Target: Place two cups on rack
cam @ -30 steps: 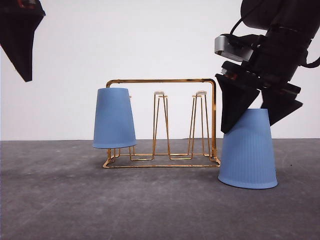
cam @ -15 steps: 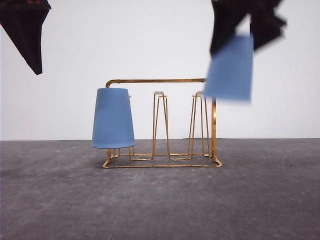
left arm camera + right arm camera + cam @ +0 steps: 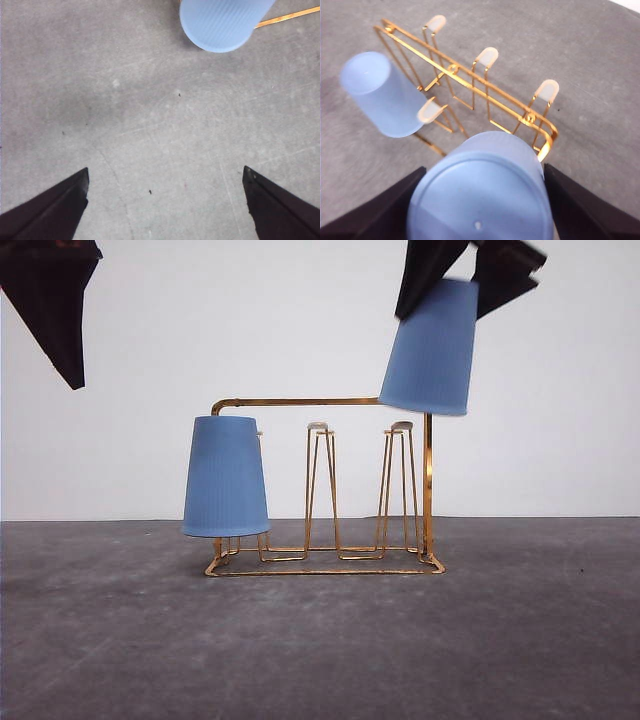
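A gold wire rack (image 3: pixel 322 487) stands mid-table. One light-blue cup (image 3: pixel 225 477) sits upside down over its left prongs, seen also as the cup (image 3: pixel 222 22) in the left wrist view and the upper-left cup (image 3: pixel 382 95) in the right wrist view. My right gripper (image 3: pixel 468 275) is shut on the second cup (image 3: pixel 431 348), holding it upside down in the air above the rack's right prongs (image 3: pixel 400 428); its base (image 3: pixel 480 200) lies between the fingers (image 3: pixel 375 215). My left gripper (image 3: pixel 165 200) is open, high at the left, away from the rack (image 3: pixel 475 85).
The dark grey table top (image 3: pixel 320 640) stretches in front of the rack, with a white wall (image 3: pixel 150 360) behind it.
My right gripper has lifted the second cup off the table at the right of the rack and carried it up and left, over the rack's right end. The left arm has barely moved.
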Controlling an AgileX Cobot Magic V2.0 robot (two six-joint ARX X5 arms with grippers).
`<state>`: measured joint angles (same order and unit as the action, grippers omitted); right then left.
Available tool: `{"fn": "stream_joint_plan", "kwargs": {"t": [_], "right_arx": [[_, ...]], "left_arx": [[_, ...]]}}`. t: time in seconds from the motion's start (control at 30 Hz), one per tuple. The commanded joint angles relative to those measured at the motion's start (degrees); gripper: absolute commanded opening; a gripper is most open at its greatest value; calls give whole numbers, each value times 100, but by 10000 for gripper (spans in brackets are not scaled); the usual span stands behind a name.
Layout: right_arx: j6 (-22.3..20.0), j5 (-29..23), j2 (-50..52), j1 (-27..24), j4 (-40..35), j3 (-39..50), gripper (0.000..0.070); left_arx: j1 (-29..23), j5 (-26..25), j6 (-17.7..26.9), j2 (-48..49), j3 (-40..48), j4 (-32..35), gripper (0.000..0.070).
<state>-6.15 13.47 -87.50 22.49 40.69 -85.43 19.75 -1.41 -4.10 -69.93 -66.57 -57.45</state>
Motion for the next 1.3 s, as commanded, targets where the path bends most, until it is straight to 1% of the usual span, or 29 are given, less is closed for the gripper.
{"fn": "stream_joint_plan", "kwargs": {"t": [0.0,0.23,0.27,0.3,0.37,0.4,0.43,0.63,0.83,0.9,0.97,1.1,1.17,1.27], "right_arx": [[-13,4,-265,57,-141,-70,386],[65,1,-1080,114,-495,-70,389],[64,-1,-1166,119,-496,-70,398],[63,-1,-1251,127,-503,-70,430],[64,0,-1388,141,-516,-70,541],[67,1,-1418,140,-520,-70,580],[70,1,-1433,139,-526,-70,603],[162,-6,-1429,136,-762,-74,605],[327,-345,-989,-68,-585,-74,604],[371,-392,-690,-179,-564,-74,603],[399,-589,-358,-290,-445,-74,602],[393,-1015,275,-588,116,-64,602],[393,-1077,557,-781,334,20,602],[395,-1075,1102,-1126,355,487,602]], "left_arx": [[20,-6,-28,-50,-83,18,585],[20,-6,-24,-50,-83,24,585],[20,-5,-24,-50,-83,24,585],[20,-4,-24,-50,-83,24,585],[20,-4,-25,-50,-83,24,585],[20,-5,-26,-50,-83,24,585],[20,-6,-24,-50,-83,24,585],[20,-4,-24,-50,-83,31,585],[-45,11,20,-50,-83,140,585],[-158,12,57,-50,-83,282,585],[-293,11,82,-50,-83,437,585],[-628,6,88,-50,-83,682,585],[-820,2,115,-50,-83,700,585],[-1093,-4,154,-50,-83,695,585]]}}
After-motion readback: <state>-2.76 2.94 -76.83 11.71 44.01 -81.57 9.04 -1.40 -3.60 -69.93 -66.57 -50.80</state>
